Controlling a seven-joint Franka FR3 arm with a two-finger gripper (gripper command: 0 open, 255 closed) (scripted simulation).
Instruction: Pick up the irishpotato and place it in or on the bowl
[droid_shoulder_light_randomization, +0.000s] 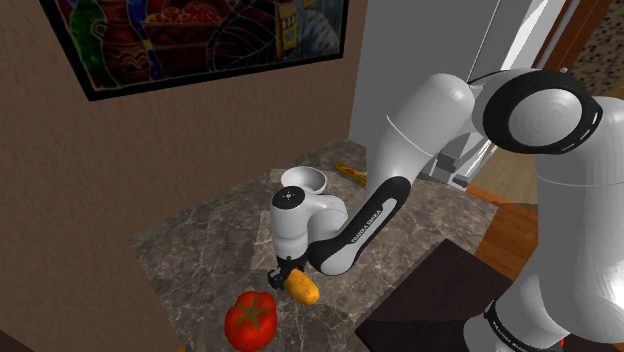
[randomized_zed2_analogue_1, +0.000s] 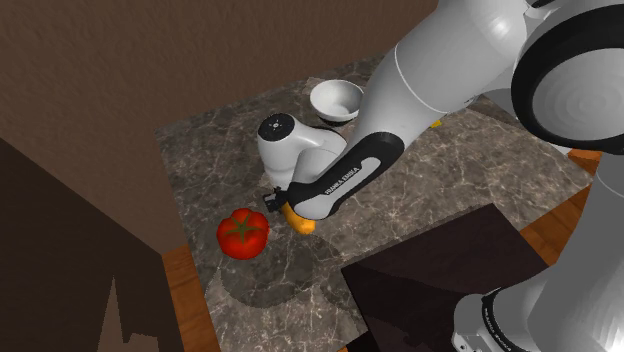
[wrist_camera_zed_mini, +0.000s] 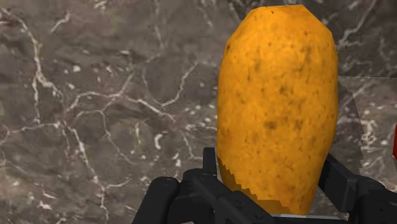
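Clasping a speckled orange-brown potato (wrist_camera_zed_mini: 277, 108) between its two black fingers (wrist_camera_zed_mini: 210, 167), the gripper (wrist_camera_zed_mini: 273, 168) points down at a dark marble countertop (wrist_camera_zed_mini: 95, 114) veined in white; the fingers press on the potato's two sides at the end nearest the hand. Seen from the shoulder view, the potato (droid_shoulder_light_randomization: 304, 290) juts out from under the gripper (droid_shoulder_light_randomization: 285, 272), low over the countertop (droid_shoulder_light_randomization: 200, 240), and I cannot tell whether it touches the stone. A red tomato (droid_shoulder_light_randomization: 250, 320) with a green stem sits near the potato but apart from it, toward the shoulder view's lower left. The white bowl (droid_shoulder_light_randomization: 303, 181) stands upright farther back on the countertop, behind the arm's wrist and well apart from the potato. To the shoulder view's right of the bowl lies a slim orange-yellow thing (droid_shoulder_light_randomization: 352, 172) that I cannot name. A framed painting (droid_shoulder_light_randomization: 200, 40) hangs on the brown wall.
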